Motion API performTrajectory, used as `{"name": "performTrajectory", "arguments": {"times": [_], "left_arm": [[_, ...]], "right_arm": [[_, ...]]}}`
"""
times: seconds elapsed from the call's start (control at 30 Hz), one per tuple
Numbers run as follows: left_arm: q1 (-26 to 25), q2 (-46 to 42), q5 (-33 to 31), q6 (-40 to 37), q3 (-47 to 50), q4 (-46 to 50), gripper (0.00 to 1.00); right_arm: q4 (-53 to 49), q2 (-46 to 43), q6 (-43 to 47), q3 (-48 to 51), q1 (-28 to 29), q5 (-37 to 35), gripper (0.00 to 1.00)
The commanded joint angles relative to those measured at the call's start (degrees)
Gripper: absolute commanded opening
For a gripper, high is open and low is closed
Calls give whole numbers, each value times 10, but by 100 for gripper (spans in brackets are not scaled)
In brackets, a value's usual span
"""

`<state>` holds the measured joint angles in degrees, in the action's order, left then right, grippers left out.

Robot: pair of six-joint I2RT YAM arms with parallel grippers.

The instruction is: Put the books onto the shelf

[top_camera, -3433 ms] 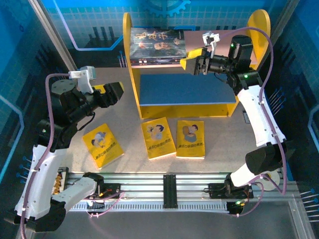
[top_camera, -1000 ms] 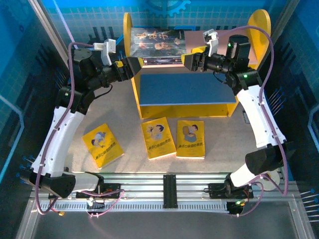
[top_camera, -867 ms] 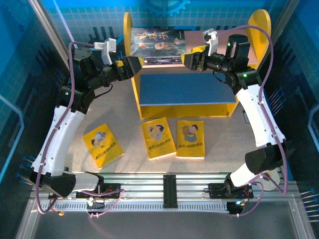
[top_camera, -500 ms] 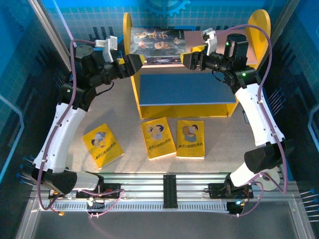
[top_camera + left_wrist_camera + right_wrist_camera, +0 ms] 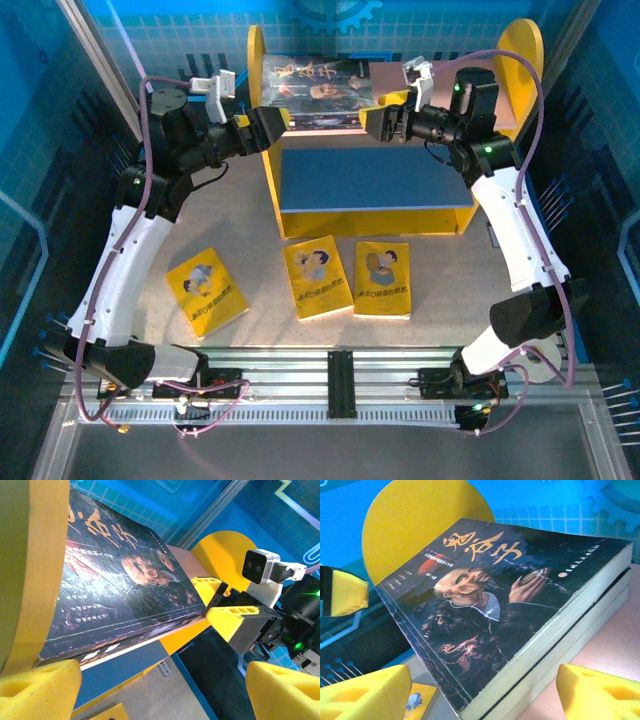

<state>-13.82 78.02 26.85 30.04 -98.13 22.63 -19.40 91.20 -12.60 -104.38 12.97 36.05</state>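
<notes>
The shelf (image 5: pixel 370 178) stands at the back, with yellow side panels and a blue lower board. A stack of dark books (image 5: pixel 315 90) lies flat on its pink upper board (image 5: pixel 612 642). Three yellow books lie on the table in front: left (image 5: pixel 205 290), middle (image 5: pixel 317 276) and right (image 5: pixel 383 279). My left gripper (image 5: pixel 272 128) is open beside the shelf's left panel (image 5: pixel 30 555), level with the dark stack (image 5: pixel 115 585). My right gripper (image 5: pixel 373 120) is open at the stack's right edge, and the stack's corner (image 5: pixel 495 615) sits between its fingertips (image 5: pixel 600 692) untouched.
The shelf's yellow panels flank my right gripper. My two grippers face each other across the upper board. Bare table lies around the yellow books, and a slotted rail (image 5: pixel 340 385) runs along the near edge.
My left arm has risen from the table's left side to the shelf's left panel and crept slightly rightward. My right gripper has stayed beside the dark stack.
</notes>
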Motion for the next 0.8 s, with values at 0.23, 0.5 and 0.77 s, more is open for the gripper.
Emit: {"name": "performTrajectory", "arguments": {"times": [0.23, 0.5, 0.77], "left_arm": [[0, -1, -4, -12, -13, 4, 86], [0, -1, -7, -14, -11, 4, 86], [0, 3, -7, -14, -13, 2, 87]], "right_arm": [[-51, 1, -9, 45, -8, 29, 78], [-63, 0, 7, 52, -7, 29, 75], [-73, 9, 18, 46, -3, 10, 74]]}}
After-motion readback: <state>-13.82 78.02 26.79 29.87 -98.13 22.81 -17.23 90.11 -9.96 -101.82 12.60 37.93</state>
